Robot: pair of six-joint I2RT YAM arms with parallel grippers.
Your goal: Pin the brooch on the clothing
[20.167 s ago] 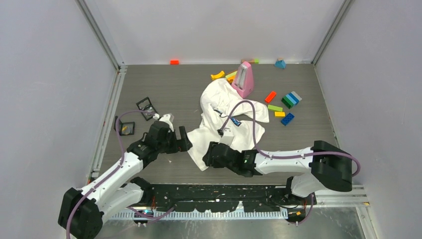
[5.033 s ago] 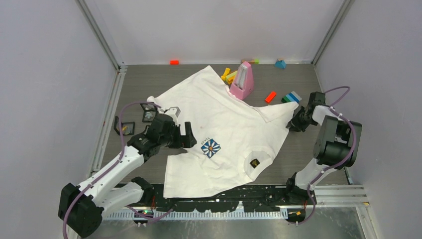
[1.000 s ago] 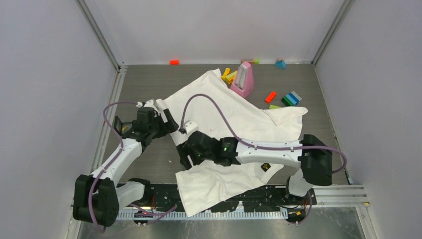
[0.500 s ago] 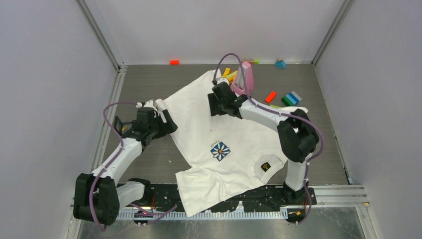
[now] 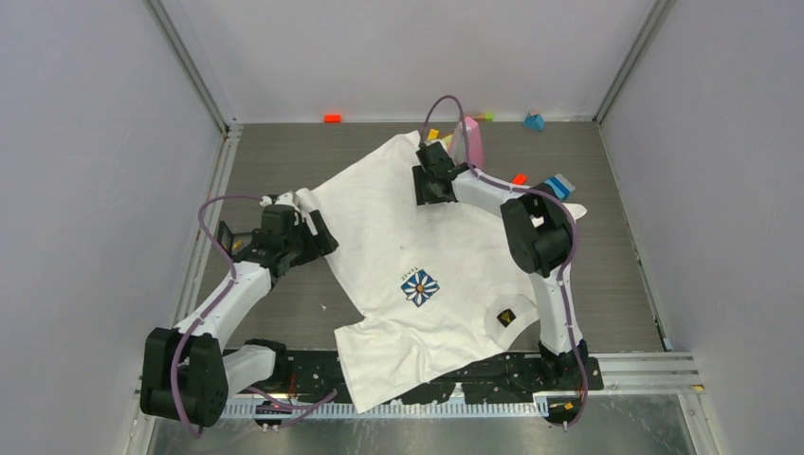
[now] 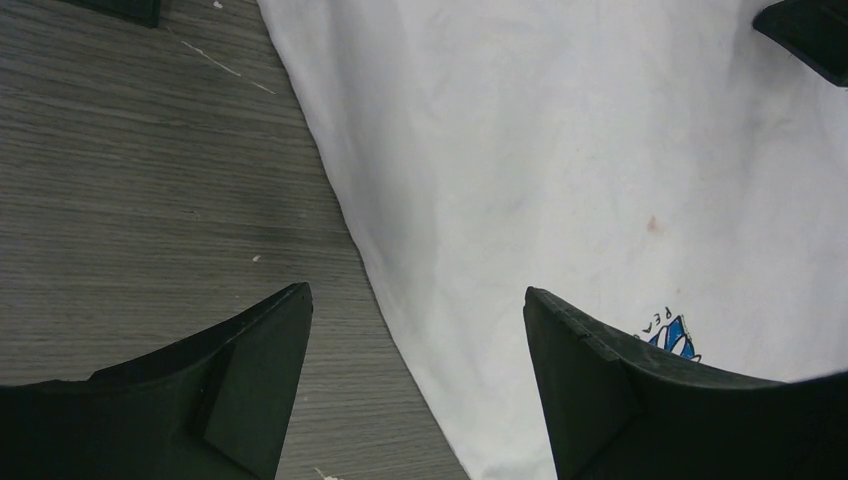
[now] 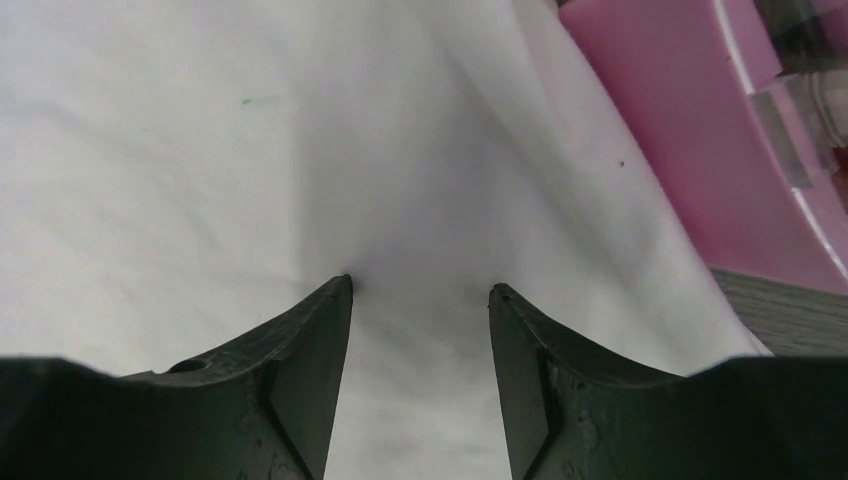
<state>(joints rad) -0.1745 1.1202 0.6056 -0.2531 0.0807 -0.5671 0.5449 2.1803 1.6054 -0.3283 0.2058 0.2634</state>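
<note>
Top external view, white T-shirt (image 5: 398, 227) spread flat mid-frame, left gripper (image 6: 415, 291) at its left edge gaping wide on nothing, right gripper (image 7: 420, 285) upper middle beside pink thing (image 7: 680, 150), partly open, tips on cloth, nothing pinched.

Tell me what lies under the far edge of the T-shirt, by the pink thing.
Grey table and toy blocks show around the T-shirt. Its far edge drapes up against the pink case; whatever lies beneath the cloth is covered.
</note>
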